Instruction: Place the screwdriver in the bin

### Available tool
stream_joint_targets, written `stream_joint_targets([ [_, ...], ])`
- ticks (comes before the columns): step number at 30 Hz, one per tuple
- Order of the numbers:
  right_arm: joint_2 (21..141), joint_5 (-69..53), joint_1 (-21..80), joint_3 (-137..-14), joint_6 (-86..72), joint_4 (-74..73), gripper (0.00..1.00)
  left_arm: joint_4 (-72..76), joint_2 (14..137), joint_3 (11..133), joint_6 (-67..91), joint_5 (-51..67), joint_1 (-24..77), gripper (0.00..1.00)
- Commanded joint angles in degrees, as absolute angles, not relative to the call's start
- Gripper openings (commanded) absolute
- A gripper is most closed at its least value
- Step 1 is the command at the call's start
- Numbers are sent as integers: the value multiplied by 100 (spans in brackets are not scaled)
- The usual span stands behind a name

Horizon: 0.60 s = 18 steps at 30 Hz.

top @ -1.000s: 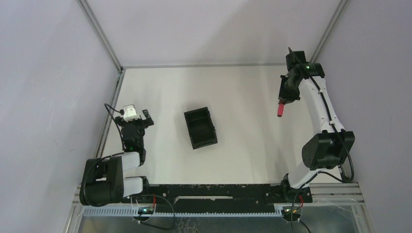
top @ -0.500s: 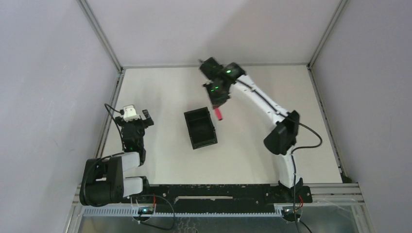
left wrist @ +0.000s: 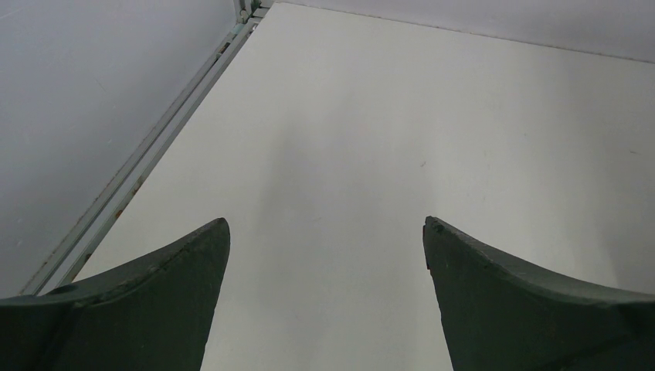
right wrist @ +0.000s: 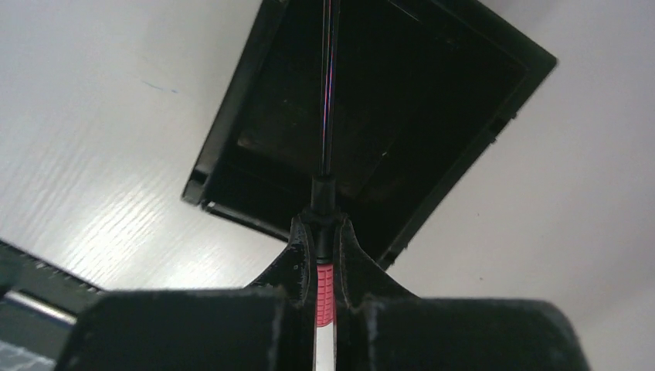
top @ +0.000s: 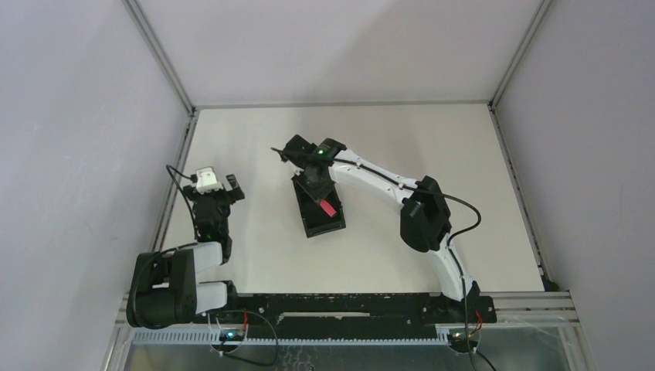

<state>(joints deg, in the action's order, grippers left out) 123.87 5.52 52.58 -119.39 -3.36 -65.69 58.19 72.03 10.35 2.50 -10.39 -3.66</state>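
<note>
The right gripper (right wrist: 324, 232) is closed on the screwdriver (right wrist: 325, 292). Its two fingers press the red handle from both sides, and the thin dark shaft points straight out past the fingertips. Directly beyond the tip is the bin (right wrist: 232, 116), so the tool hangs over the open black inside and not over the table (top: 402, 139). In the top view the red handle (top: 328, 208) shows above the bin (top: 307, 226), inside the line of its walls. How high it hangs I cannot tell. I judge that the coming move is only downward and then a release, with no sideways travel. The left gripper (left wrist: 324, 294) is spread wide with nothing between its fingers, well apart from the bin.
</note>
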Motion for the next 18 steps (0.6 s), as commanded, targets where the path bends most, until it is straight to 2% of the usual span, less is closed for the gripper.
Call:
stream_joint_targets([
  [1, 12437, 783, 5291, -11423, -9, -5439, 0, 6047, 7207, 1108, 158, -1051, -342, 100],
  [3, 12478, 845, 5291, -11316, -19, -5261, 2, 6047, 7207, 1112, 156, -1054, -338, 100],
  [4, 12494, 865, 5291, -11289, -46, -5210, 6, 6047, 7207, 1109, 158, -1048, -342, 100],
  [9, 12498, 855, 5300, -11162, -185, -5090, 41, 6047, 7206, 1115, 158, -1048, -343, 100],
  [12, 12418, 913, 5308, -11161, -255, -5157, 45, 6047, 7211, 1116, 158, -1049, -343, 100],
  [18, 11806, 1083, 5341, -11212, -384, -5174, 45, 6047, 7207, 1110, 158, -1050, -343, 100],
])
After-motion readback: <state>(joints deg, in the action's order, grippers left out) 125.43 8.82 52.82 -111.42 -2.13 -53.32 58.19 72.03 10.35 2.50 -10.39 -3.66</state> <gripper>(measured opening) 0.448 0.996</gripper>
